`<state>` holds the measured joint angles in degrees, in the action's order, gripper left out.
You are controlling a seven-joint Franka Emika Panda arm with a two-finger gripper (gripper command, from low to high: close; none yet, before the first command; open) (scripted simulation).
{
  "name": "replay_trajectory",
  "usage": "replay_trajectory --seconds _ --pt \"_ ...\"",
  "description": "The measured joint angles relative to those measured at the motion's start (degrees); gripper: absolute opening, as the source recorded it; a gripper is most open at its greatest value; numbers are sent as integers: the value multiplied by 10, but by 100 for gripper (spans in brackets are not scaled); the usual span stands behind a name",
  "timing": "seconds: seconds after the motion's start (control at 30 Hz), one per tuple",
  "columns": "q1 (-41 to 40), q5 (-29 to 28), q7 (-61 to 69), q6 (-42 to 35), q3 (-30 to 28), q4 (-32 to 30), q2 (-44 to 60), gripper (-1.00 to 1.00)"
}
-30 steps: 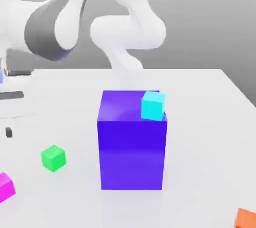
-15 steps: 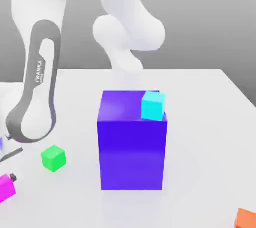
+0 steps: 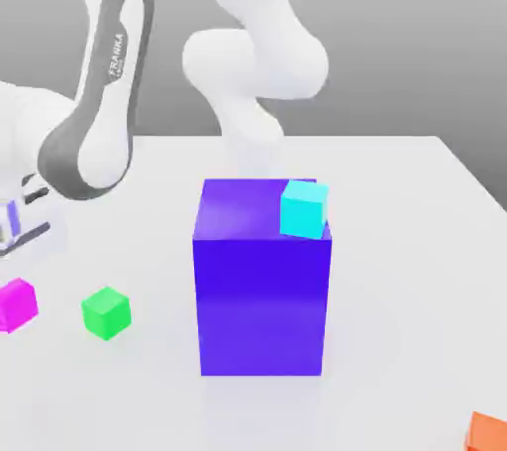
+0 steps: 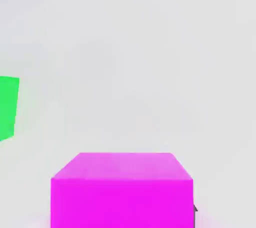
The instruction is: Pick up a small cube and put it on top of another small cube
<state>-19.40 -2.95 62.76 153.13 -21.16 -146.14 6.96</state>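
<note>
The small magenta cube [image 3: 17,303] hangs just above the white table near the exterior view's left edge, held in my gripper [image 3: 15,285], which is shut on it. In the hand view the magenta cube [image 4: 121,189] sits close in front of the camera, with a dark fingertip [image 4: 195,210] at its side. The small green cube [image 3: 106,312] rests on the table a short way toward the exterior view's right of the held cube. The green cube [image 4: 8,107] also appears in the hand view, off to one side and cut by the picture's edge.
A big blue-purple block [image 3: 262,281] stands mid-table with a cyan cube [image 3: 303,208] on its top front corner. An orange cube [image 3: 487,431] lies at the front right corner. The arm's white links [image 3: 99,112] rise over the table's left side.
The arm swung down to the magenta cube, closed on it, and has now raised it off the table, slightly toward the green cube. The other cubes have not moved.
</note>
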Motion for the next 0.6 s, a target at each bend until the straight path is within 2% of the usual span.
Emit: replay_trajectory --seconds 0.13,0.3,0.4,0.6 --pt "-6 -55 83 -2 -3 -66 -73 -100" --pt "6 -71 224 -1 -13 -151 -157 -100" --pt "32 -27 296 8 -27 -171 -159 -100" --pt "74 103 394 35 -34 -165 -99 -100"
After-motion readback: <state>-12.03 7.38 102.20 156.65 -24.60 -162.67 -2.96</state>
